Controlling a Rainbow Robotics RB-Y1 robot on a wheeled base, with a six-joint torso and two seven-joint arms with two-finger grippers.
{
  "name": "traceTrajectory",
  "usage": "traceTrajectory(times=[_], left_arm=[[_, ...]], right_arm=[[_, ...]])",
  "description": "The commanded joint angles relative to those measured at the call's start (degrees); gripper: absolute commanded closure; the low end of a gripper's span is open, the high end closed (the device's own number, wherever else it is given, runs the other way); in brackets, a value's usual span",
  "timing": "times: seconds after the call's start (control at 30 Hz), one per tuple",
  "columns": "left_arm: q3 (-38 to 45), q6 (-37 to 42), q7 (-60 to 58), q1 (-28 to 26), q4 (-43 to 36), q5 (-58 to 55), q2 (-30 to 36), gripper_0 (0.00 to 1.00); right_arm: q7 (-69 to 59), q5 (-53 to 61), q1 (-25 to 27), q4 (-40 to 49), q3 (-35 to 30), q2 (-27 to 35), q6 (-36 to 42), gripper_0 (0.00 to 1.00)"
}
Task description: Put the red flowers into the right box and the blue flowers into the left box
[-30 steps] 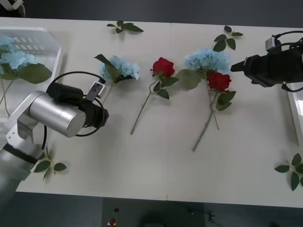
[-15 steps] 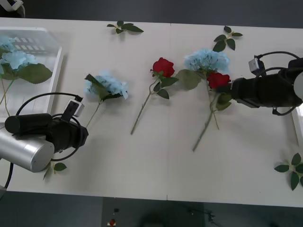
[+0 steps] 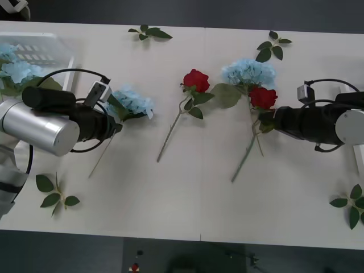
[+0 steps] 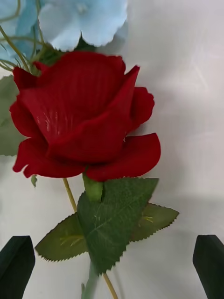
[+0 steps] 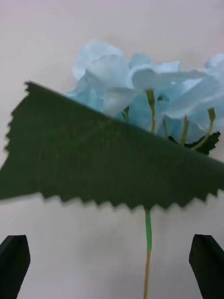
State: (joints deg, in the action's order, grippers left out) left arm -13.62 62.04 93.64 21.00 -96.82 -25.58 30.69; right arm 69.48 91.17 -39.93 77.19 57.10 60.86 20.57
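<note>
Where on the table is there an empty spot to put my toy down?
The near middle of the table is bare, below the rose stems. The far strip is crowded: blue flower by the left gripper, middle red rose, and the right gripper at another red rose.

Colours on my table: red, pale blue, green, white.
My fingers (image 4: 209, 264) are black. The rose (image 4: 81, 117) before my right wrist is deep red with a finely ribbed petal texture, and its leaves (image 4: 109, 222) are green and saw-edged. The flower (image 5: 154, 96) before my left wrist is pale blue, with a dark green leaf (image 5: 107, 163) and a light green stem (image 5: 147, 233). The table (image 3: 170, 187) is off-white; the box (image 3: 42, 48) is white with a grid pattern.
</note>
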Motion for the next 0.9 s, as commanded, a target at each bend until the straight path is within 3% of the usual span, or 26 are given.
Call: traceTrajectory(times=[0.03,0.37,0.47,0.67,0.77,0.8,0.83,0.9], left_arm=[[0.53,0.01,3.92,4.31,4.54,0.53,-1.24,0.00],[-3.16,-0.96,4.98,7.74,10.43,4.22,-3.26,0.00],[-3.69,-0.96,5.50,7.83,11.31,5.27,-4.05,0.09],[-3.96,-0.96,6.56,7.74,12.98,6.77,-5.81,0.14],[-3.96,-0.96,6.91,7.74,13.33,6.77,-6.34,0.46],[-3.96,-0.87,7.09,7.74,13.42,6.86,-6.52,0.83],[-4.04,-0.78,7.09,7.74,13.42,6.86,-6.60,0.99],[-3.96,-0.69,7.17,7.74,13.42,6.77,-6.69,1.00]], right_arm=[[-2.24,-2.40,-1.64,-0.98,-0.68,-2.32,-0.71,0.00],[-1.89,-4.33,-5.16,-6.52,-0.59,-7.95,-1.32,0.00],[-1.80,-5.04,-6.74,-9.25,-0.68,-9.71,-1.32,0.00],[-1.36,-6.80,-8.85,-13.46,-0.59,-11.99,0.79,0.00],[-1.19,-8.38,-9.73,-15.40,-0.59,-12.87,2.46,0.00],[-1.54,-10.49,-10.17,-16.28,-0.59,-13.31,3.60,0.00],[-1.72,-11.63,-10.52,-16.89,-0.59,-13.57,4.48,0.00],[-1.80,-13.30,-11.05,-18.03,-0.59,-14.19,5.97,0.00]])
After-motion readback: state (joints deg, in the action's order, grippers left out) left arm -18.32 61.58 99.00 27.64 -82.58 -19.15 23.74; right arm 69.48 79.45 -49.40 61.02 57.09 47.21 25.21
